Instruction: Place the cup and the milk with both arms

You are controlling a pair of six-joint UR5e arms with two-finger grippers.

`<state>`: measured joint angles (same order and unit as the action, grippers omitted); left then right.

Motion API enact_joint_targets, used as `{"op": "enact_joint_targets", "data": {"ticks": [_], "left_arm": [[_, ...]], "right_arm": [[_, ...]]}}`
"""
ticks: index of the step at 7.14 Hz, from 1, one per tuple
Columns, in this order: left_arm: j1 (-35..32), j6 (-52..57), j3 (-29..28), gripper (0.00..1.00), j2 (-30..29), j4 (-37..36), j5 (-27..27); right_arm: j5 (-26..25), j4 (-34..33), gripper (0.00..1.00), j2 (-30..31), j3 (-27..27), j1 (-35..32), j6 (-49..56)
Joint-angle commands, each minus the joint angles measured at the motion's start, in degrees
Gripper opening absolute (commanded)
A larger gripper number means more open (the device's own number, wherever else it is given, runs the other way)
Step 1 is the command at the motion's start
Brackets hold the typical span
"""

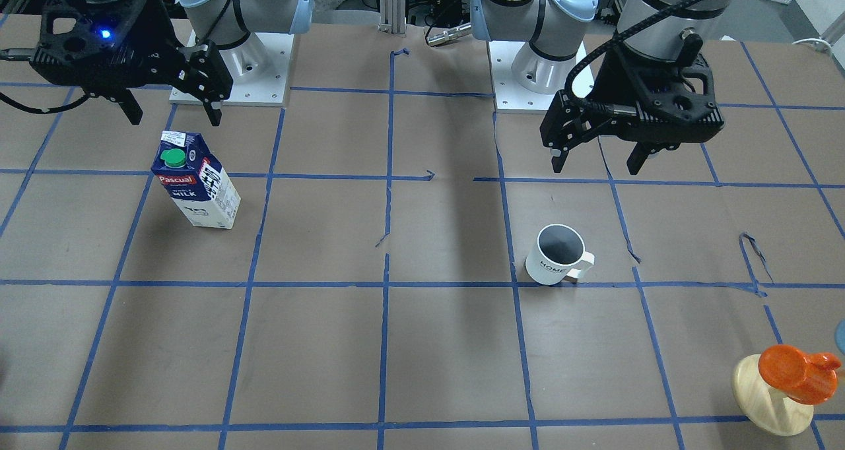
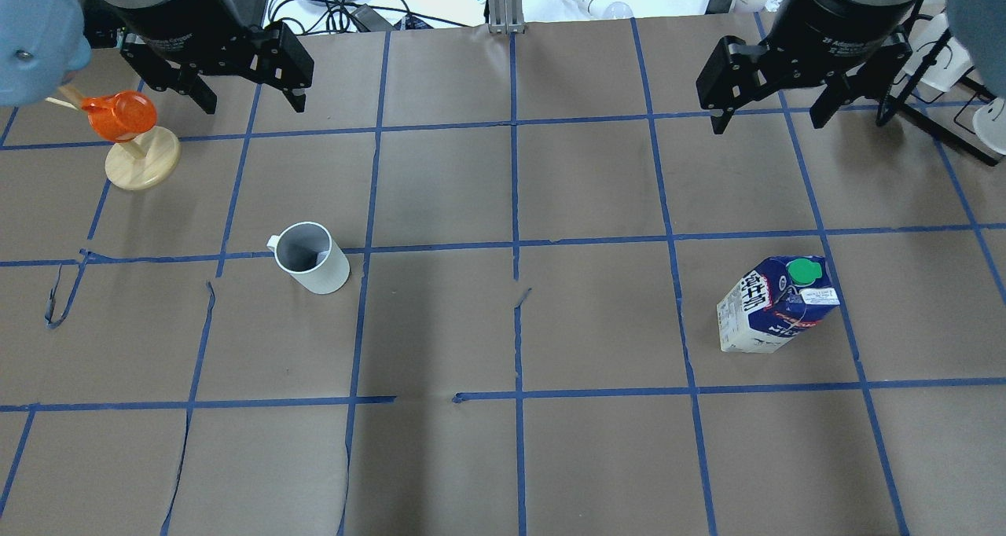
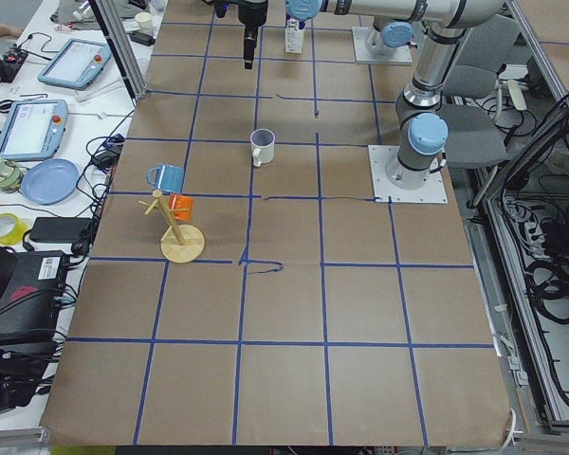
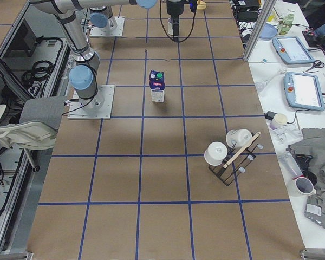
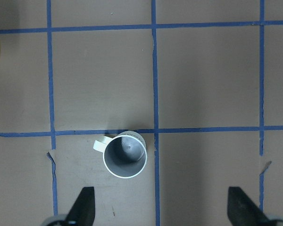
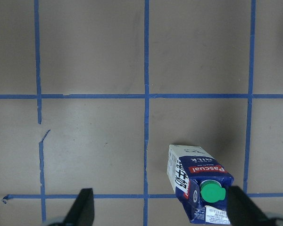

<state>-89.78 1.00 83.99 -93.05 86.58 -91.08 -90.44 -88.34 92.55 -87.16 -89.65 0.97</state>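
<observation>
The left fingers (image 5: 85, 207) stand wide apart and hold nothing, high above the counter (image 2: 597, 316). The white mug (image 5: 125, 154) stands upright below them and a little ahead of their tips. It sits inside the gap between them but clearly nearer one finger than the other. Its handle points out sideways towards that nearer finger and slightly away from the wrist, so it lies roughly along the line on which the fingers close. My judgement is that this is the relation that matters: a straight descent would probably bring one finger down on the handle, so a shift across the gap or a turn of the wrist looks necessary.

The right fingers (image 6: 84, 205) are likewise spread and empty. The Pascual milk carton (image 6: 198, 186) stands upright beneath them with its long axis vertical and its green cap (image 6: 212, 193) uppermost. It is off-centre too, close to one finger and well apart from the other. Its side walls appear slightly skew to the closing line.

Each arm hangs over its own item, with the mug and the carton well apart.
</observation>
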Motion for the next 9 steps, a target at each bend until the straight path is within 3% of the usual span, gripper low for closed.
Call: {"op": "enact_joint_targets", "data": {"ticks": [1,3,5,7,9], "left_arm": [[0.39,0.31,0.56,1.0,0.15,0.43,-0.41],[9.21,5.92,4.48,1.0,-0.2,6.47,0.01],[17.51,8.75,14.23,1.0,-1.77,-0.4,0.89],[17.36,8.5,21.71,1.0,-4.93,-12.78,4.15],[16.31,7.0,23.41,0.97,-6.79,-16.26,4.24]], "right_arm": [[0.0,0.01,1.0,0.0,-0.03,0.0,0.0],[0.0,0.01,1.0,0.0,-0.03,0.0,0.0],[0.09,0.01,1.0,0.0,-0.03,0.0,0.0],[0.09,0.01,1.0,0.0,-0.12,0.0,0.0],[0.09,0.01,1.0,0.0,-0.12,0.0,0.0]]}}
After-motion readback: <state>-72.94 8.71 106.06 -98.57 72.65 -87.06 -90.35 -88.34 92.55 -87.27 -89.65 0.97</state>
